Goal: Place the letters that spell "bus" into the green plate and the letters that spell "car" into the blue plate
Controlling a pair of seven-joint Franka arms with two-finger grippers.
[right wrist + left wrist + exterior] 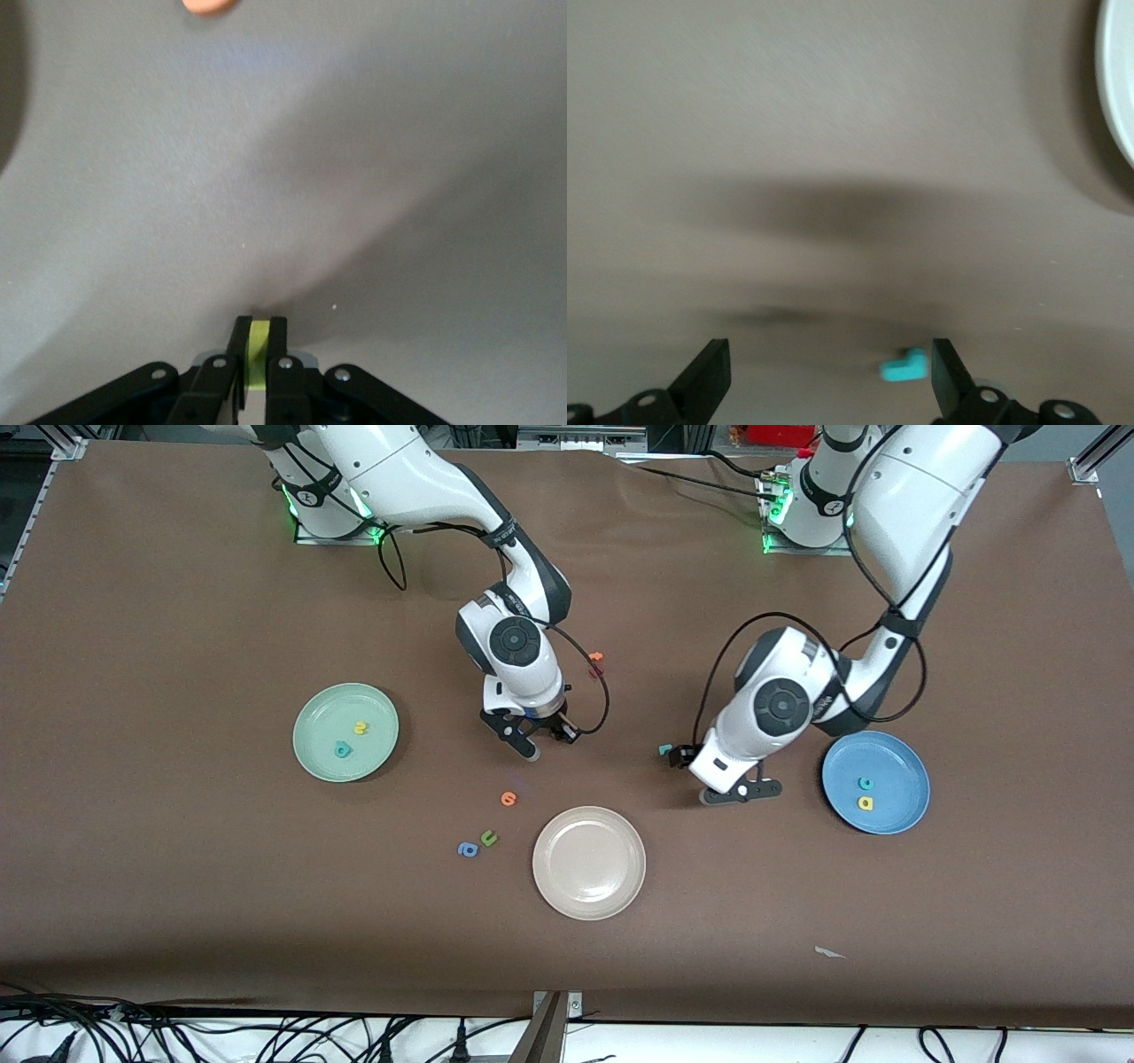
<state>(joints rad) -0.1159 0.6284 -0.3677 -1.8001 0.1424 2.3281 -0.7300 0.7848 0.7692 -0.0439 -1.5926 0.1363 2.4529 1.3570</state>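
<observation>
Yellow letter pinched in your right tool, mid-counter. Your left tool gapes wide; teal letter sits loose on the counter below, near one fingertip.

We take the middle plate as landmark, three loose letters just beside it toward the right arm's end, two-letter plate farther that way, another two-letter plate toward the left arm's end, all on the counter.
</observation>
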